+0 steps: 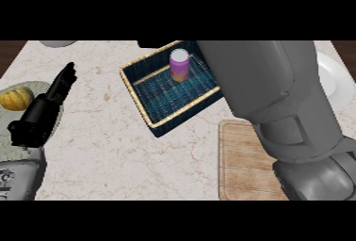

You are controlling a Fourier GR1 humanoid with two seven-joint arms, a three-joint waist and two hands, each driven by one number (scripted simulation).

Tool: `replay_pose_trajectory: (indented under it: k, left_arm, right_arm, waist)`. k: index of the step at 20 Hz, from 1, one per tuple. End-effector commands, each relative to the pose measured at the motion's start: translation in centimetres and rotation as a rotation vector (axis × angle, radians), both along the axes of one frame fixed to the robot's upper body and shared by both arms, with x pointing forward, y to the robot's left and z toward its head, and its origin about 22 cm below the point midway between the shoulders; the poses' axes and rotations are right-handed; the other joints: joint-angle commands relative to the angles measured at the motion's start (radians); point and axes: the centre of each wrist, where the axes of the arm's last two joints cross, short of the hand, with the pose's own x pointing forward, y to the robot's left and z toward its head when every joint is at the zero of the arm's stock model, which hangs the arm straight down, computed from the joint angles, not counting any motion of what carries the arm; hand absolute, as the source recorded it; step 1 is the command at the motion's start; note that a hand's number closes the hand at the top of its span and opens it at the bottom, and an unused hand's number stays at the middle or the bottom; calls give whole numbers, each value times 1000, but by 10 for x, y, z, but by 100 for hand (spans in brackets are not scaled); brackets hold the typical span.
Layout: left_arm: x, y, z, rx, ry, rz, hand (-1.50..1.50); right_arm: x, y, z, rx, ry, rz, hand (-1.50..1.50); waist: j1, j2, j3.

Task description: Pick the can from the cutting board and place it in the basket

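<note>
Marble bench (125, 155) carries the basket (156, 110) near its far edge, the can (179, 65) upright inside, off the board (243, 164). Left hand (42, 115) rests open at the left edge. Right hand is hidden behind its forearm, so I cannot tell its state; placing looks done, and next it should withdraw clear.

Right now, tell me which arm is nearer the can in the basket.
Right. The right forearm reaches past the can, close beside it at the view's right; its hand is out of view. The left hand rests open at the left edge of the counter, to the left of the basket.
</note>
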Motion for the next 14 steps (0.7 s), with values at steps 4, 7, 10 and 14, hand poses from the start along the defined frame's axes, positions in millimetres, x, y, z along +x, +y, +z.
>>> replay_pose_trajectory:
  k: [4,7,10,14]
  left_arm:
    - [-6,-7,-4,-10,1,5,0]
    - [1,-8,-6,-7,-3,11,0]
    - [-6,6,-2,6,5,21,0]
    - [-8,8,1,-12,8,39,0]
  right_arm:
    - [-9,12,17,120,-74,-134,-150]
    - [-16,0,28,310,-251,-176,-150]
    - [-14,-27,41,345,-421,-281,-150]
    - [-14,-53,42,413,-520,-407,-150]
  waist:
    - [-4,2,1]
    - [-18,4,1]
    - [-15,2,1]
    - [-38,-10,2]
